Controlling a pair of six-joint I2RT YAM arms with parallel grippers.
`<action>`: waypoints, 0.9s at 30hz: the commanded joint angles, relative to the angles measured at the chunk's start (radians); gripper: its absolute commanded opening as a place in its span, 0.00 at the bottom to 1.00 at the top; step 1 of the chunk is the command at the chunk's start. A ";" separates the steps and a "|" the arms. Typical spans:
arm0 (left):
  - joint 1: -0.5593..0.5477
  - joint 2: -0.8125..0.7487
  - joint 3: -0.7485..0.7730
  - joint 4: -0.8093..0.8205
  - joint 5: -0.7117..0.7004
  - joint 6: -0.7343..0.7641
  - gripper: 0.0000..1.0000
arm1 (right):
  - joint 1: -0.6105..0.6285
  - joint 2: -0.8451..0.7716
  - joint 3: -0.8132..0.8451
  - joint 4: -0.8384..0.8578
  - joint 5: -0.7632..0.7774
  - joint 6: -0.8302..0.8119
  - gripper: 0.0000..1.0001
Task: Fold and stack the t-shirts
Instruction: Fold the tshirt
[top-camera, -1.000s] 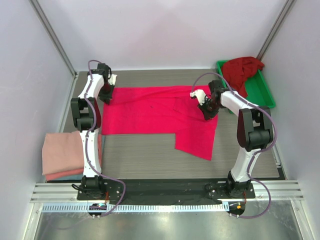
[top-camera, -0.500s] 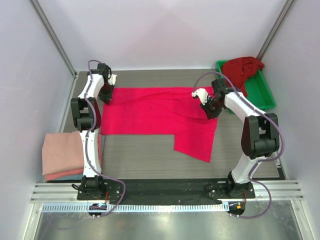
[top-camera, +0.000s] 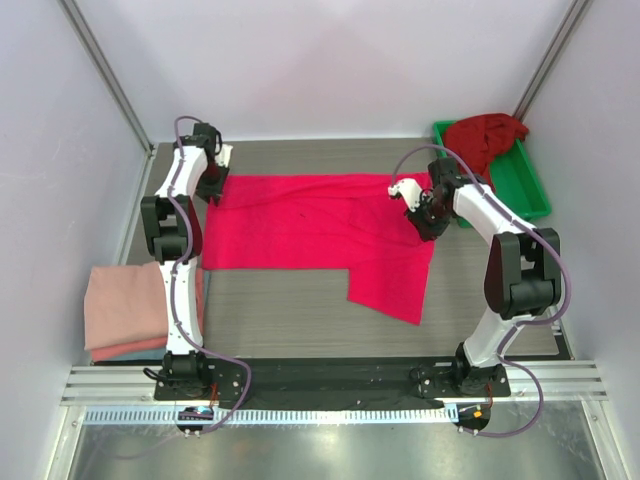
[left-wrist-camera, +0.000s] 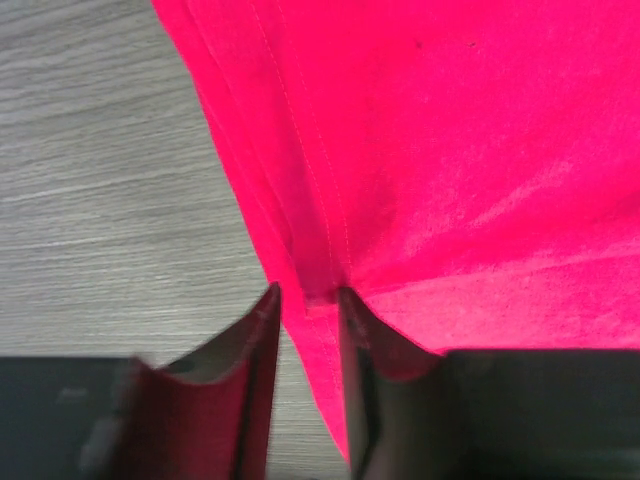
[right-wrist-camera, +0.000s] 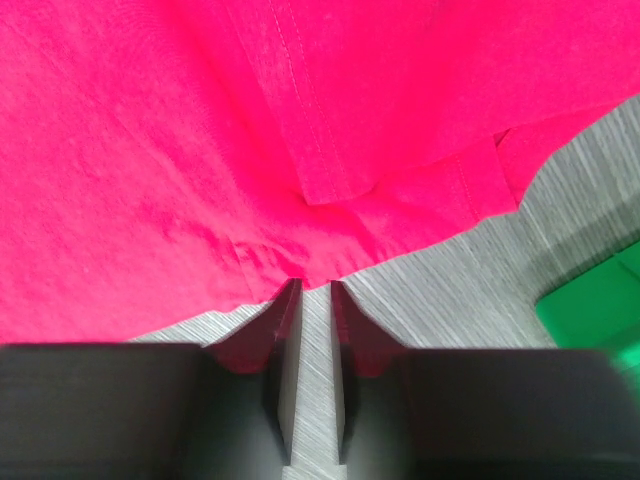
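A bright pinkish-red t-shirt (top-camera: 320, 225) lies spread flat on the table, with one flap reaching toward the near side at the right. My left gripper (top-camera: 212, 190) is at its far left corner. In the left wrist view its jaws (left-wrist-camera: 308, 292) stand a little apart, with the hemmed edge (left-wrist-camera: 320, 330) lying loose between them. My right gripper (top-camera: 426, 218) is at the shirt's right edge. Its jaws (right-wrist-camera: 315, 285) are slightly open just off the cloth edge (right-wrist-camera: 330, 195), bare table between them. A crimson t-shirt (top-camera: 482, 140) is heaped in the green tray. Folded salmon-pink t-shirts (top-camera: 125, 305) are stacked at the left.
The green plastic tray (top-camera: 525, 185) stands at the far right corner, and a corner of it shows in the right wrist view (right-wrist-camera: 590, 310). Grey wood-grain table (top-camera: 280, 310) shows in front of the shirt. White walls close in three sides.
Both grippers have opened slightly and let go of the bright shirt's edges. The right gripper has drawn a little to the right, off the cloth. The shirt lies still.
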 joint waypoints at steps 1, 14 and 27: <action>0.001 -0.071 0.022 -0.012 0.016 0.015 0.32 | -0.006 -0.053 0.014 -0.013 -0.004 0.001 0.25; -0.030 -0.302 -0.248 -0.022 0.131 0.040 0.36 | 0.010 -0.335 -0.312 -0.064 -0.246 -0.202 0.39; -0.032 -0.308 -0.337 -0.010 0.022 -0.023 0.56 | 0.155 -0.709 -0.725 0.004 -0.286 -0.532 0.37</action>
